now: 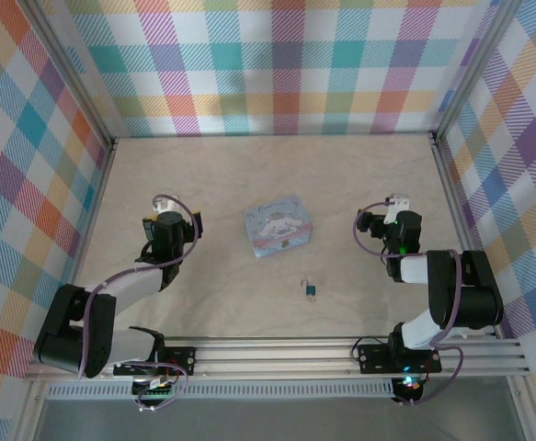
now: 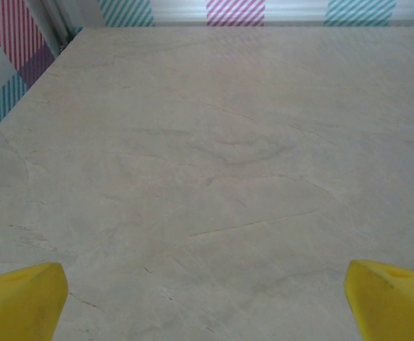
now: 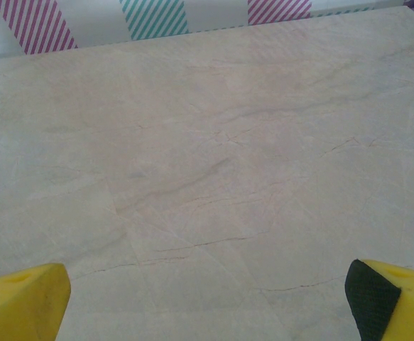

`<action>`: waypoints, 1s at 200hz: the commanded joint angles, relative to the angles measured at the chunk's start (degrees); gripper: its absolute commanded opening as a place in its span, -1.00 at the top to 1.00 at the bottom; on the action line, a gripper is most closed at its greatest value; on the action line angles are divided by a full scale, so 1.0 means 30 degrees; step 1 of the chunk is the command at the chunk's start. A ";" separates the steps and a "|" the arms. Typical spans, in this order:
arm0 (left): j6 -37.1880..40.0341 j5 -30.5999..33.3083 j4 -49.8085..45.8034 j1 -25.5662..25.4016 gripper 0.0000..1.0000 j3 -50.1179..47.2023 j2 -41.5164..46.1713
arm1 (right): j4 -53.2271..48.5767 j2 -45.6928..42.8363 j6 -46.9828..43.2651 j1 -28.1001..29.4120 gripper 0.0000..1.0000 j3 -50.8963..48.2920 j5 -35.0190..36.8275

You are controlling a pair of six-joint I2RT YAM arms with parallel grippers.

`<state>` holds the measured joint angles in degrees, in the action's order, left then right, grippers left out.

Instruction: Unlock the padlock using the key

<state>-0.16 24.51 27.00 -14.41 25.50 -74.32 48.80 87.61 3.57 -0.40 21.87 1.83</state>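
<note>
While nothing's touching it, padlock point(image 1: 311, 290) sits near the tin point(image 1: 279, 226).
Left gripper point(image 2: 207, 305) and right gripper point(image 3: 207, 302): jaws wide apart, empty.

I get bright, even light over the table point(image 1: 277, 175), shadows faint; in both wrist views the near yellow fingertips point(image 2: 18, 302) are softly blurred.

Tiny padlock point(image 1: 311, 290): teal-blue and dark body, thin silvery shackle. It lies flat on the surface point(image 1: 212, 294), near the pale blue cartoon-dog tin point(image 1: 280, 226) but apart from it, off its near-right corner. Too small to tell whether it is locked.
</note>
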 commanded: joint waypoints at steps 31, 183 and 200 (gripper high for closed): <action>0.1077 -0.1194 0.3349 0.0494 -1.00 -0.0725 -0.1495 | 0.0228 0.0063 -0.0268 -0.0071 -0.99 0.0181 -0.0339; 0.0910 -0.3248 0.8935 0.2246 -1.00 -0.1773 -0.5018 | 0.0251 0.0046 -0.0264 -0.0072 -0.99 0.0178 -0.0345; 0.0387 -0.3198 0.7217 0.2618 -1.00 -0.0846 -0.5182 | 0.0223 0.0056 -0.0281 -0.0071 -0.99 0.0181 -0.0345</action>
<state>3.22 16.43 50.94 -8.62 19.29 -88.84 48.80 87.61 3.57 -0.43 21.87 1.83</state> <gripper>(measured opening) 0.998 0.996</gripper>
